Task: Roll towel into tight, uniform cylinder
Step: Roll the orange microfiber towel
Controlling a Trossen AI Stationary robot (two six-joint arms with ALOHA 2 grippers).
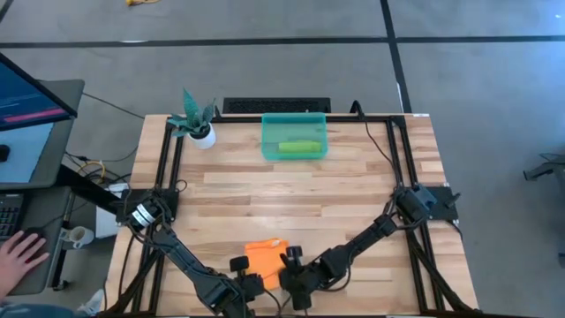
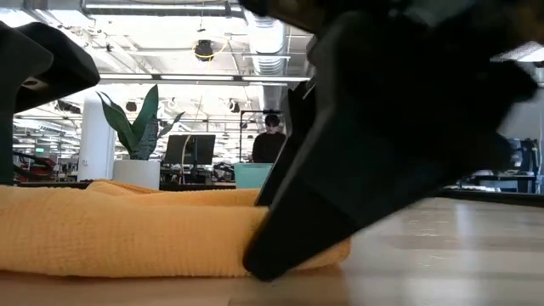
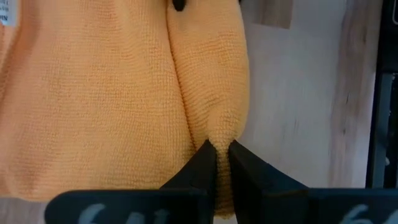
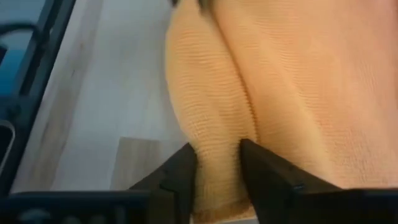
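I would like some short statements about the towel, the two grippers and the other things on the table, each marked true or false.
1. The orange towel lies at the table's near edge, between both grippers. True.
2. The left gripper pinches the towel's folded edge. True.
3. The right gripper hangs far from the towel. False: its fingers straddle a fold of it.
4. The green bin stands empty. False: a yellow-green object lies inside.
5. A potted plant stands left of the bin. True.
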